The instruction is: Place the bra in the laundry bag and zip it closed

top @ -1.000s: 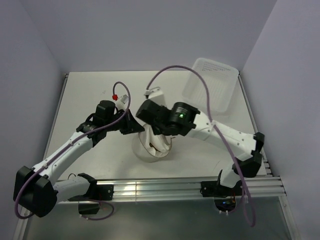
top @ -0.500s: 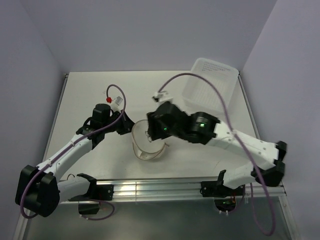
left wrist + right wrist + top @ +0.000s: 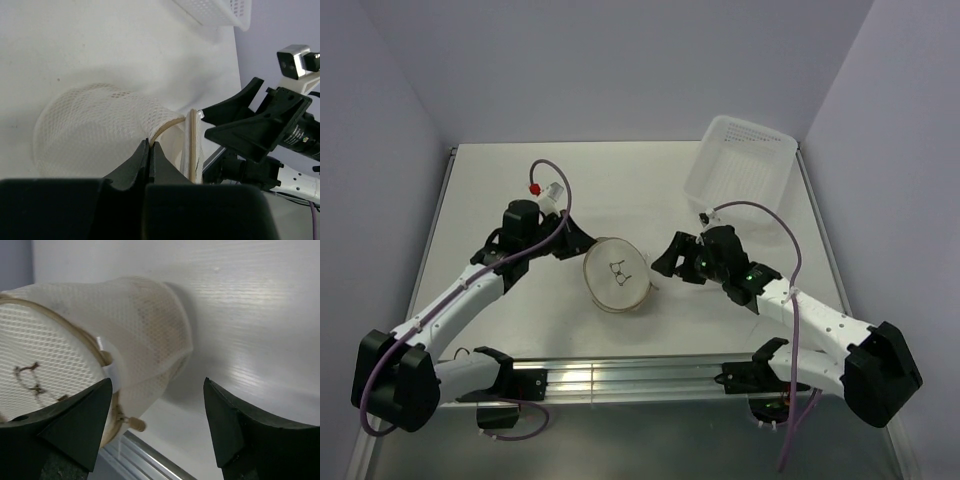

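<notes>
The laundry bag (image 3: 617, 275) lies mid-table, its round mesh face with the black spectacles-like mark turned up. My left gripper (image 3: 580, 248) is at its left edge, and the left wrist view shows it (image 3: 149, 143) shut on the brownish rim hoop of the bag (image 3: 95, 125). My right gripper (image 3: 660, 266) stands open just right of the bag, touching nothing. In the right wrist view its fingers (image 3: 75, 425) are spread wide around bare table beside the bag (image 3: 75, 340), whose small tan zipper pull (image 3: 135, 424) hangs at the lower rim. The bra is hidden.
A white perforated plastic tray (image 3: 752, 122) leans at the back right corner, also in the left wrist view (image 3: 215, 12). An aluminium rail (image 3: 620, 375) runs along the table's near edge. Purple walls close in on three sides.
My right gripper has opened, let go of the bag and drawn back to the right. The bag has settled with its round face up. The left gripper kept its hold on the rim.
</notes>
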### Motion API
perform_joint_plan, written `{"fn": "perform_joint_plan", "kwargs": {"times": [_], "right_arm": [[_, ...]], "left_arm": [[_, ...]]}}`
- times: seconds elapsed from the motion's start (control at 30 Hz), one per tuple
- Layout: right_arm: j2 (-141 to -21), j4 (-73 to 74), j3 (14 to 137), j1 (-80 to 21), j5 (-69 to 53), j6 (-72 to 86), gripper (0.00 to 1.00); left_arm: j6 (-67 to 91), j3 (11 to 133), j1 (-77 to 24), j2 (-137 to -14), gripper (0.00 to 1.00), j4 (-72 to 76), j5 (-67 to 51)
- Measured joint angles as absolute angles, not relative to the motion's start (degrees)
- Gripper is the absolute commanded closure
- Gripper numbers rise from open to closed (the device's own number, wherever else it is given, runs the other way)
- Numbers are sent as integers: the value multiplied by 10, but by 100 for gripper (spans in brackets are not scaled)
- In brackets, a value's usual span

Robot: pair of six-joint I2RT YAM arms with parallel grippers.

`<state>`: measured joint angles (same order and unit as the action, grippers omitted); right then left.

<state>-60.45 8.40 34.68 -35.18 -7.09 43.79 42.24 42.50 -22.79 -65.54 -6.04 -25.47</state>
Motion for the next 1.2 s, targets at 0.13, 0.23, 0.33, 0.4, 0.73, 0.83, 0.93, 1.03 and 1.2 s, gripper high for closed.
{"fn": "perform_joint_plan", "kwargs": {"times": [0.13, 0.23, 0.33, 0.4, 0.73, 0.83, 0.93, 1.03, 1.2], "right_arm": [[-623, -39, 317, -338, -147, 460, 20], [-651, -124, 311, -329, -187, 475, 23], [-671, -172, 304, -327, -209, 486, 31], [-687, -195, 304, -326, -220, 494, 32], [-710, -231, 304, -326, -246, 510, 42], [-710, -231, 304, -326, -247, 512, 44], [-711, -235, 304, -326, -249, 516, 60], [-711, -242, 303, -326, -248, 522, 75], [-712, -247, 303, -326, -244, 528, 80]], "left_arm": [[420, 437, -228, -673, 96, -40, -253], [417, 444, -227, -693, 90, -29, -253], [413, 458, -227, -712, 86, -29, -253], [411, 473, -227, -728, 85, -28, -254], [405, 527, -227, -783, 49, -40, -258], [400, 536, -227, -783, 34, -55, -257], [391, 559, -227, -779, 18, -84, -249], [378, 572, -227, -751, 14, -117, -220], [370, 533, -227, -616, 16, -175, -147]]}}
